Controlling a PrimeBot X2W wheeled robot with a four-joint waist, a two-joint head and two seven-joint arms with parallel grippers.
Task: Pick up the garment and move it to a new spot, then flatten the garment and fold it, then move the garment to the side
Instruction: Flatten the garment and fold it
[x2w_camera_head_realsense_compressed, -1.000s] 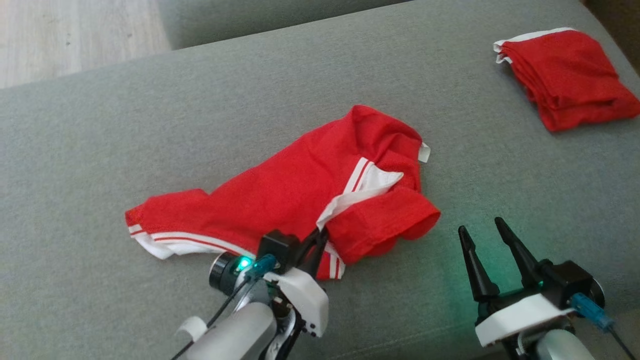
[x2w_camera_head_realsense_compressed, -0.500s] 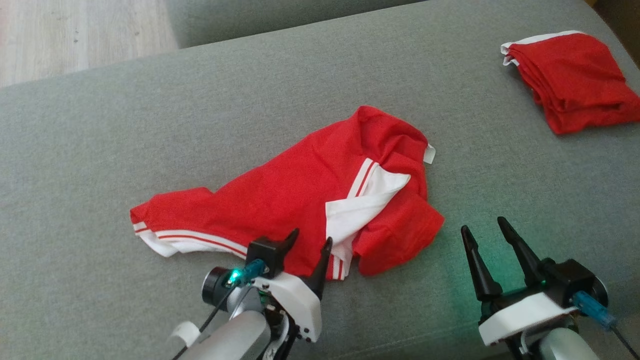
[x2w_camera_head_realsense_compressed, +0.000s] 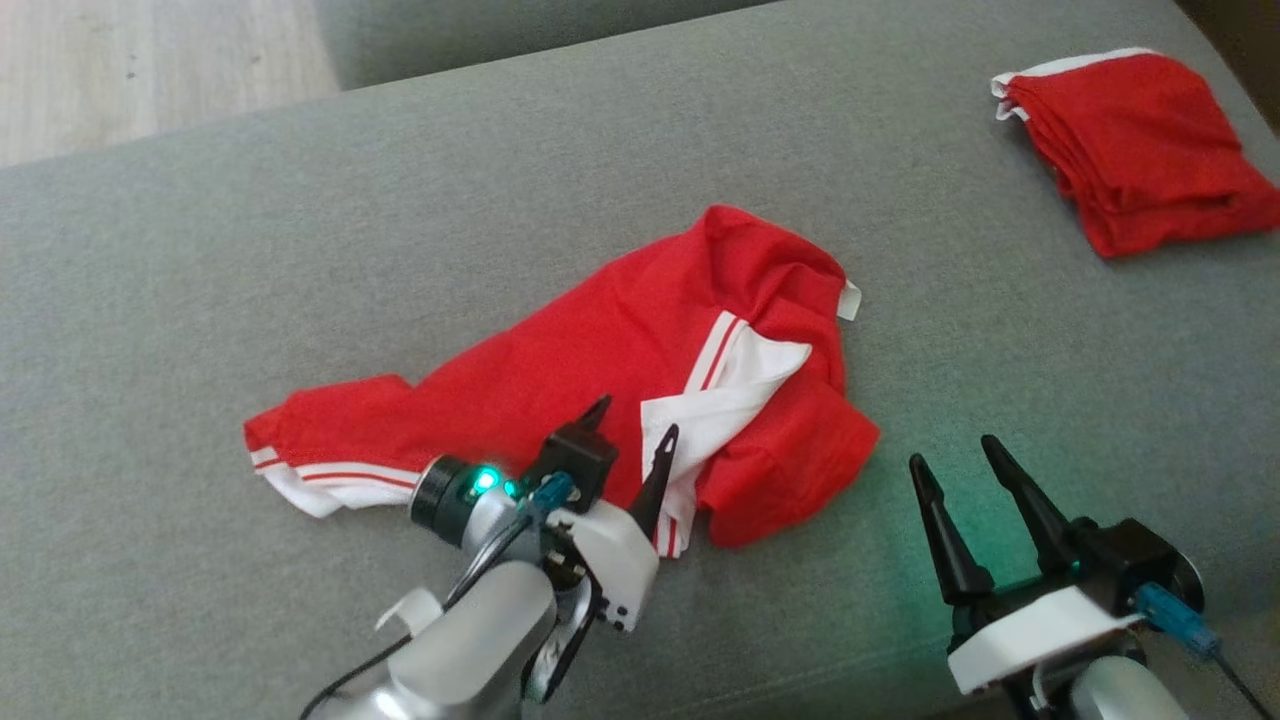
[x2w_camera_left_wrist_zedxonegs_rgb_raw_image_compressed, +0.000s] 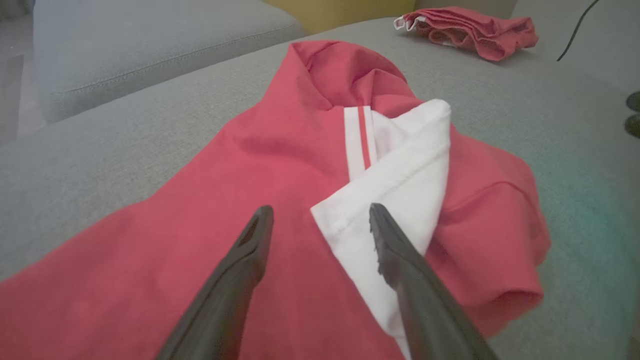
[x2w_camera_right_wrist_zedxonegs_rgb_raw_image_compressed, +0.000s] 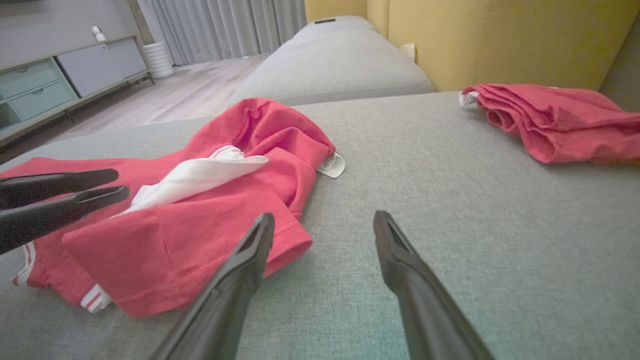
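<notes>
garment: red, crumpled, unfolded (x2w_camera_head_realsense_compressed: 560, 390), mid sofa (x2w_camera_head_realsense_compressed: 300, 250), just ahead of both arms
long axis: runs from the striped hem (x2w_camera_head_realsense_compressed: 300, 478) at near left up to a bunched end at far right, head view
left gripper: (x2w_camera_head_realsense_compressed: 637, 415) fingers apart, holding nothing, over the garment's near edge about mid-length
right gripper: (x2w_camera_head_realsense_compressed: 952, 451) fingers apart, empty, over bare sofa just right of the garment's right end, not touching
key relation: white flap (x2w_camera_head_realsense_compressed: 725, 395) lies straight ahead of the left gripper, its near corner between the two fingers; left arm nearer, right arm off to the side
step (judged): about to grab, probably at the flap corner; flatten, fold and move aside not yet done
next move needs (judged): drop a little and close on the flap edge, catching enough layers to lift the lot
left wrist view adds: flap corner lined up between the fingers; cannot tell if the tips touch the cloth
right wrist view adds: small tag (x2w_camera_right_wrist_zedxonegs_rgb_raw_image_compressed: 332, 165) at the garment's far edge, a rolled red lump nearest, left gripper's fingers coming in from the left
head view adds: full spread and the hem end
other: folded red pile (x2w_camera_head_realsense_compressed: 1130, 150) far right on the sofa, well apart
</notes>
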